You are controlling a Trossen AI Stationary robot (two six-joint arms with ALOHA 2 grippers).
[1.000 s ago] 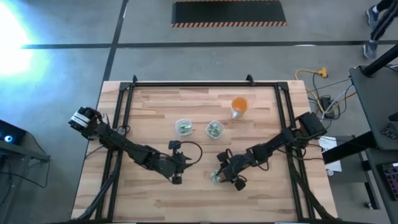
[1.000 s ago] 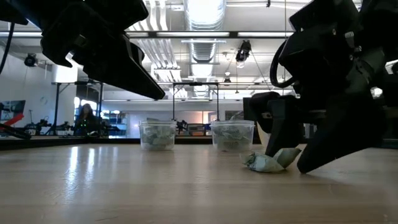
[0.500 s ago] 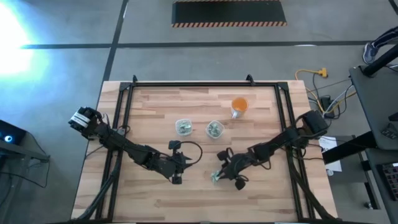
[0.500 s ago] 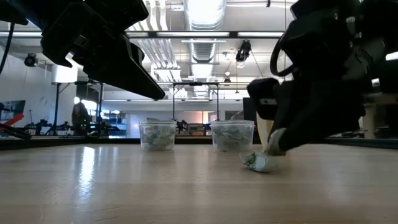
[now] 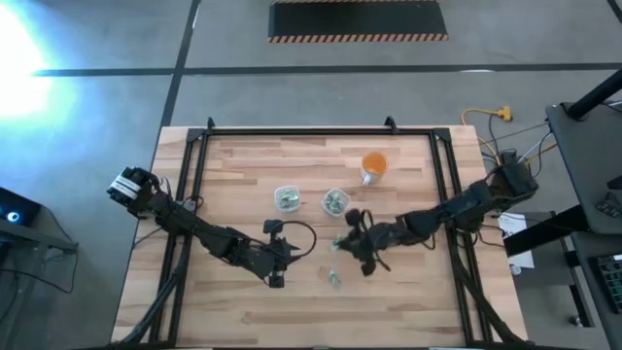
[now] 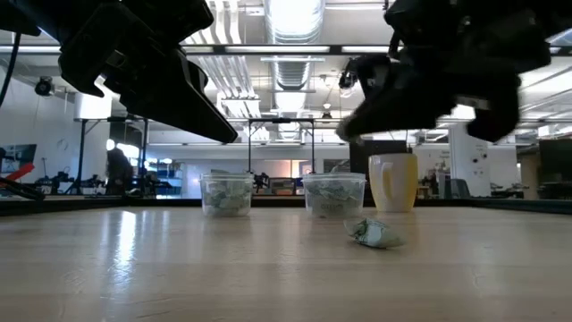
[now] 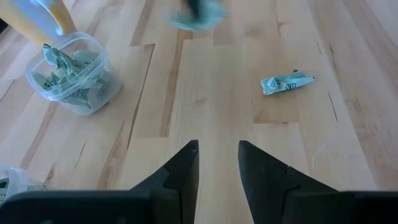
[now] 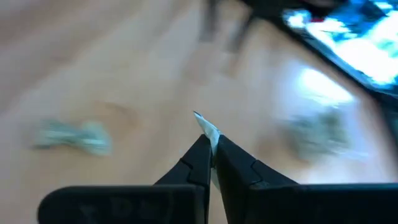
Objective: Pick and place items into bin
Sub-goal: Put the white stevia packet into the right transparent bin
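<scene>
Crumpled item (image 6: 375,233) on table (image 6: 179,268), cups (image 6: 334,195) behind.

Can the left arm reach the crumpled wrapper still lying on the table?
Probably yes. The left gripper is open and empty, and the crumpled wrapper lies on bare wood just ahead of its fingers with nothing between. The right gripper, shut on another wrapper piece, is lifted off near the clear cups.

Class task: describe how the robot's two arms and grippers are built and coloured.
Both arms are dark, slender and jointed, with looping black cables. The left gripper has two black wedge-shaped fingers; the right gripper has similar tapering black fingers. The left arm's base has a pale, whitish part.
</scene>
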